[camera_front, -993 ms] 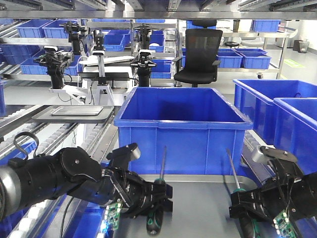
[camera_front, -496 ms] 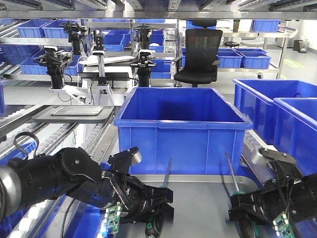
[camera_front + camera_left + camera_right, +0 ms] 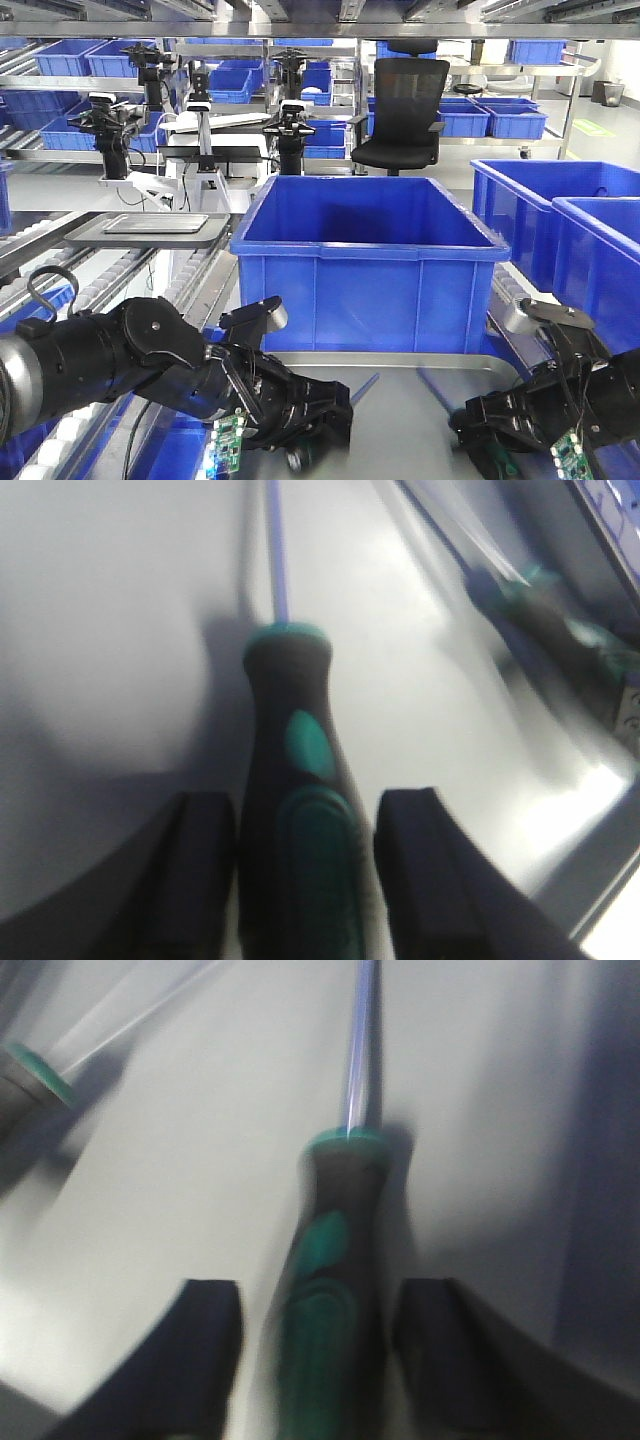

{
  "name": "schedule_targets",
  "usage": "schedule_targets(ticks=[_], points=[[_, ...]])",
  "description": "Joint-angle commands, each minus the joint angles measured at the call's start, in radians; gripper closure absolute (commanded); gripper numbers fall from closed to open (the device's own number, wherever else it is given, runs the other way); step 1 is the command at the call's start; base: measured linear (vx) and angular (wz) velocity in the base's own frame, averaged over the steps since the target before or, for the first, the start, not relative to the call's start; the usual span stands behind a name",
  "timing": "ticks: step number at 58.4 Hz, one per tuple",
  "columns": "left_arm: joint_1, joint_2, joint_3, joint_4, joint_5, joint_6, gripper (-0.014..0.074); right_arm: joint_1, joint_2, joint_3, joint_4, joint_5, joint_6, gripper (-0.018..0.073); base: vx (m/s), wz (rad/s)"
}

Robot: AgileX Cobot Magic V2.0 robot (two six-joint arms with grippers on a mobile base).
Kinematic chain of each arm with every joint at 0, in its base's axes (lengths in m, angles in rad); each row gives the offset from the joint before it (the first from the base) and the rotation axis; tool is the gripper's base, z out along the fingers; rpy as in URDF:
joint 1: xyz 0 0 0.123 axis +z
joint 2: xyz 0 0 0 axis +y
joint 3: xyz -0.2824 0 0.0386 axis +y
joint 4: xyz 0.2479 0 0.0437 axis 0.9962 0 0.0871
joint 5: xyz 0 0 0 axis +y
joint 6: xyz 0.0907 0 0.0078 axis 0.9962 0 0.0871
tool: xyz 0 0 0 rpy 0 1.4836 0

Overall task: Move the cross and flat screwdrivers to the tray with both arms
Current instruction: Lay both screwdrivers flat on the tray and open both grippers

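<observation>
Left gripper (image 3: pixel 300 870) and right gripper (image 3: pixel 315 1350), jaws parted around blurred screwdrivers (image 3: pixel 295 780) (contact unclear), over the tray (image 3: pixel 400 420).

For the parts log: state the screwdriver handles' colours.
Black with green inlays; left wrist view shows the screwdriver handle best.

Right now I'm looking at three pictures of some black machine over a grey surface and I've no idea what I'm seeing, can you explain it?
It is a robot with two black arms, each ending in a two-fingered gripper. The wide picture looks forward over the arms: the left gripper and the right gripper hang low over a grey tray, before a blue bin. The other two pictures come from cameras on the wrists. Each shows a black-and-green screwdriver between that gripper's fingers: the left screwdriver and the right screwdriver. The fingers look slightly apart from the handles, so whether they grip is unclear.
</observation>
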Motion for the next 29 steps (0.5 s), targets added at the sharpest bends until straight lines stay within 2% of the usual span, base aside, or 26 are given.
schedule_targets(ticks=[1,8,14,23,29], points=[[-0.005,-0.053,-0.034,-0.042,-0.017,0.008,0.0095,-0.002,-0.033,-0.034,0.03,-0.027,-0.015,0.0062,0.0,0.0],[-0.005,-0.053,-0.034,-0.042,-0.013,0.008,0.0049,-0.002,-0.033,-0.036,0.03,-0.026,-0.014,0.006,0.0,0.0],[-0.003,-0.059,-0.034,-0.039,-0.002,0.008,0.0048,-0.002,-0.037,-0.051,0.013,-0.004,-0.016,0.006,0.0,0.0],[0.017,-0.1,-0.034,-0.022,0.012,0.017,0.0078,-0.002,-0.066,-0.109,-0.02,0.052,-0.014,0.0078,0.0,0.0],[0.029,-0.153,-0.034,0.027,0.018,0.018,0.0119,-0.002,-0.107,-0.144,-0.033,0.09,-0.004,0.0113,0.0,0.0]])
